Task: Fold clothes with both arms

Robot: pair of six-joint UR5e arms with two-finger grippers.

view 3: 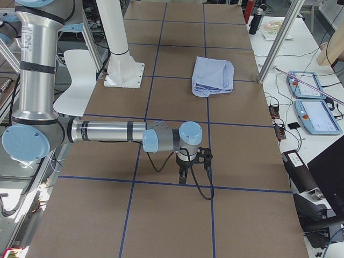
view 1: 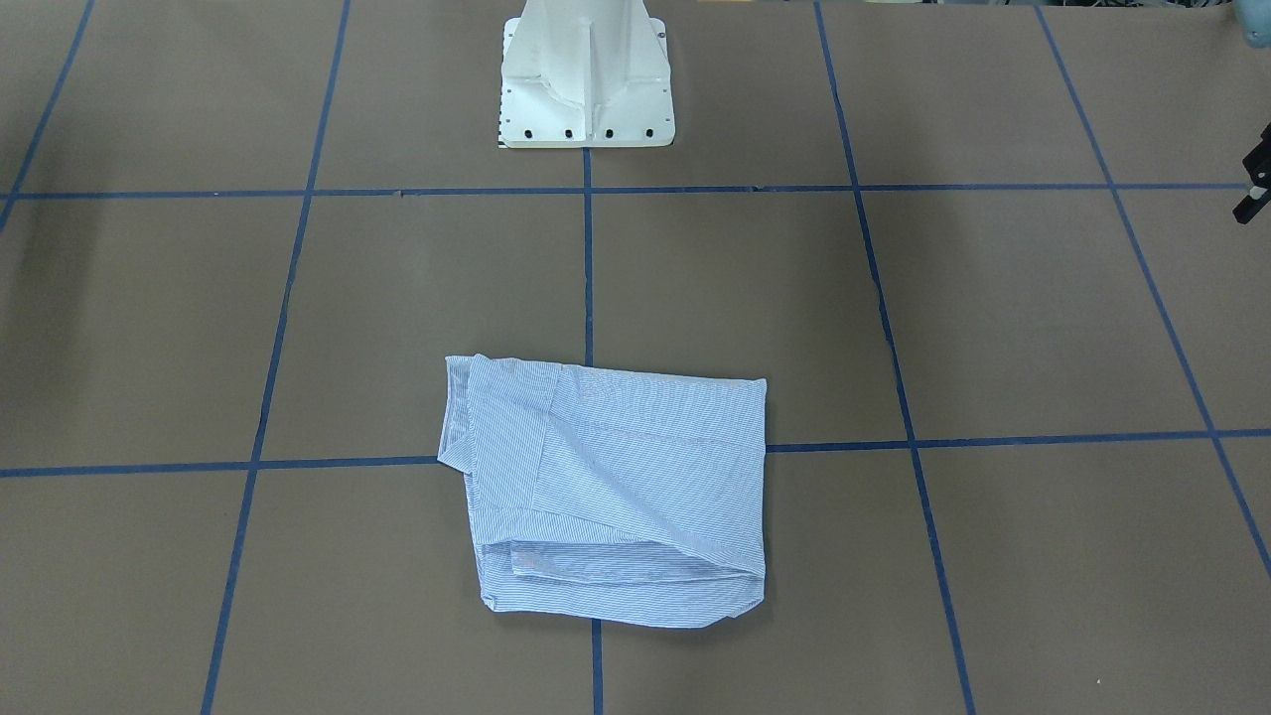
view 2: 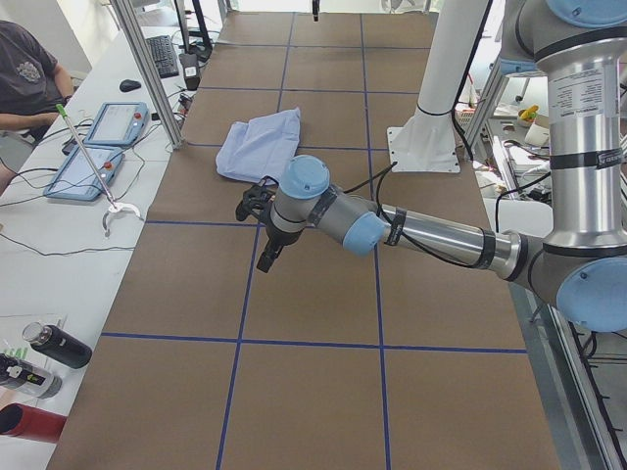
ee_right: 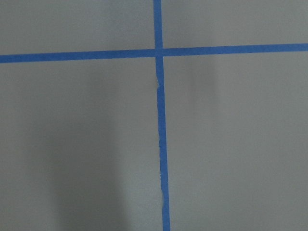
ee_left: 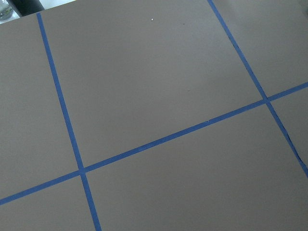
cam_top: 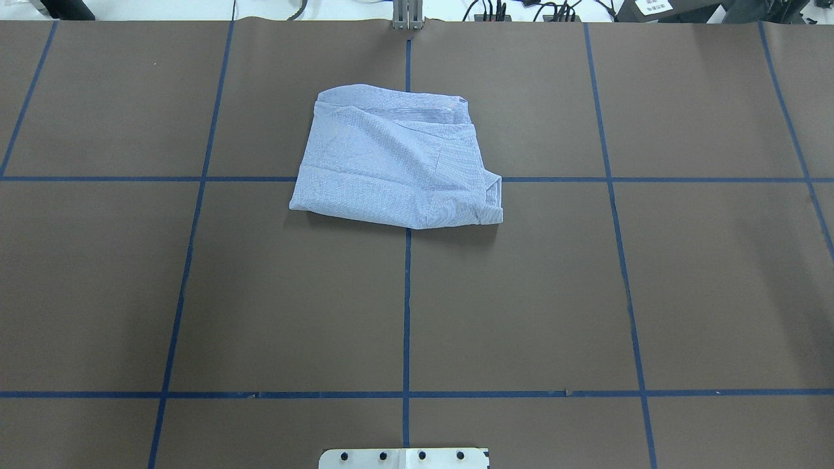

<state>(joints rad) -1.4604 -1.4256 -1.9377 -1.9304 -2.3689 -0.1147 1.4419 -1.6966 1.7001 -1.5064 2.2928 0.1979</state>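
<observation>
The light blue-and-white striped shirt [view 1: 616,487] lies folded into a rough rectangle on the brown table, across the centre tape line on the side away from the base. It also shows in the overhead view [cam_top: 391,166] and both side views [view 2: 260,147] [view 3: 212,75]. My left gripper [view 2: 265,259] hangs over bare table well to the shirt's side; only a black sliver of it [view 1: 1256,184] shows in the front view. My right gripper [view 3: 183,176] hangs over bare table on the other side. I cannot tell whether either is open or shut. Both wrist views show only table and blue tape.
The white pedestal base [view 1: 586,79] stands at the robot's edge of the table. Blue tape lines [cam_top: 407,306] grid the brown surface. Across the table are a side bench with tablets [view 2: 108,127], bottles [view 2: 59,345], aluminium posts [view 3: 274,48] and a seated person [view 2: 24,78].
</observation>
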